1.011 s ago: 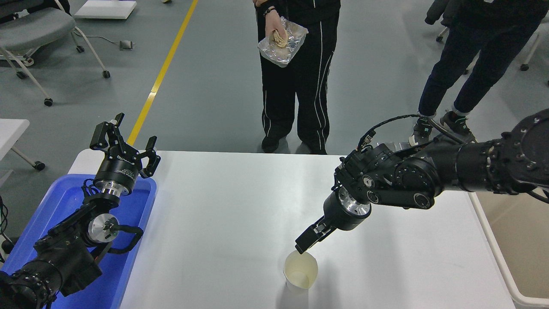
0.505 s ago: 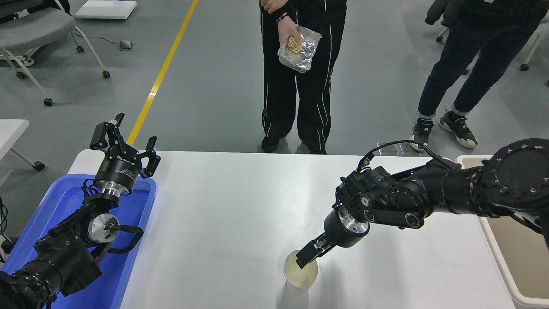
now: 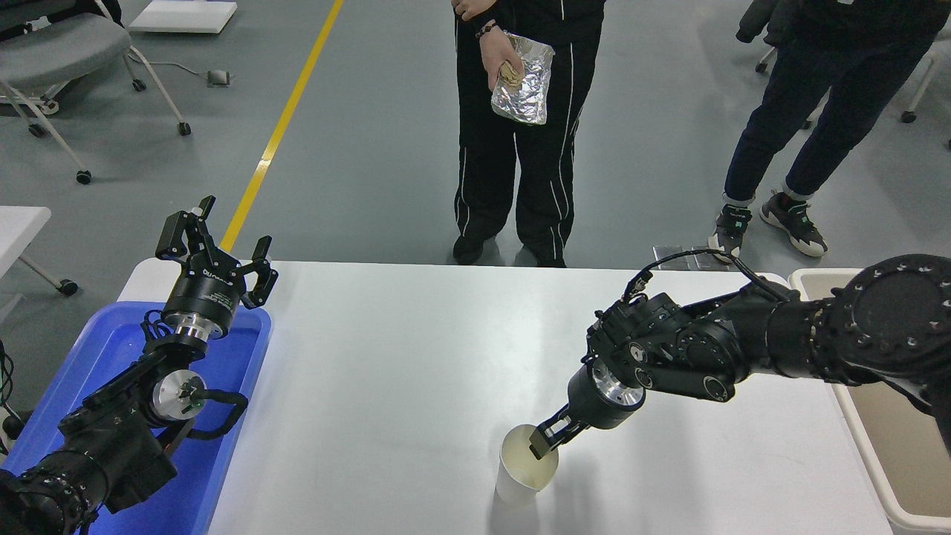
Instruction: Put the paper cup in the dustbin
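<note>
The paper cup (image 3: 524, 469), white with a cream inside, stands slightly tilted near the table's front edge, right of centre. My right gripper (image 3: 546, 442) reaches down and left onto its far rim, with one finger inside the cup and the jaws closed on the rim. The beige dustbin (image 3: 871, 468) stands beside the table's right edge, partly hidden behind my right arm. My left gripper (image 3: 223, 238) is parked open at the left, above the blue tray (image 3: 111, 349).
A person stands at the table's far side holding a foil bag (image 3: 521, 82). A second person (image 3: 810, 111) stands at the upper right. A wheeled chair (image 3: 67, 52) is at the upper left.
My right gripper has come down from above the cup onto its rim and closed on it. The cup has tilted and shifted slightly right. The person's foil bag has moved.
</note>
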Robot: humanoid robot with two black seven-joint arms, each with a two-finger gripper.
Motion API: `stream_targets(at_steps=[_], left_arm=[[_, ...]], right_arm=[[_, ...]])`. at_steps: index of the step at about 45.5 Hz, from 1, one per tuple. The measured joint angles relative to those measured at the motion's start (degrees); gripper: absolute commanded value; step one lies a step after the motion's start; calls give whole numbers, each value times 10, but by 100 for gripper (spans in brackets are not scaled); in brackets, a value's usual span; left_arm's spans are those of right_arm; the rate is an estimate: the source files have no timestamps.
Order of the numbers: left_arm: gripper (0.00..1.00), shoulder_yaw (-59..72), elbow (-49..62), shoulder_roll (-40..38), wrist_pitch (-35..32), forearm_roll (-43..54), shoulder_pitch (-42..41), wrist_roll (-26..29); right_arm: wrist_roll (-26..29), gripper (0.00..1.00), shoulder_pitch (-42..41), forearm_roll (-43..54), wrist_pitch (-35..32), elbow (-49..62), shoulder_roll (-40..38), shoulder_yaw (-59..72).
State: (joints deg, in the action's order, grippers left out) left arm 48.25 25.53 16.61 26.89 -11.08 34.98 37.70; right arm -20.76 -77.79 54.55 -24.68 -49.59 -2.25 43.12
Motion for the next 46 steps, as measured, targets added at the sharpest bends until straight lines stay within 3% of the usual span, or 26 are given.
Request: stream_targets(at_steps=[24,46], left_arm=[[100,0,0,0,0,0,0,0],[100,0,0,0,0,0,0,0]], right_arm=[[-10,0,-16,9,0,2,-20,-25],[-23,0,-113,-24,-64,-19,-124,-192]])
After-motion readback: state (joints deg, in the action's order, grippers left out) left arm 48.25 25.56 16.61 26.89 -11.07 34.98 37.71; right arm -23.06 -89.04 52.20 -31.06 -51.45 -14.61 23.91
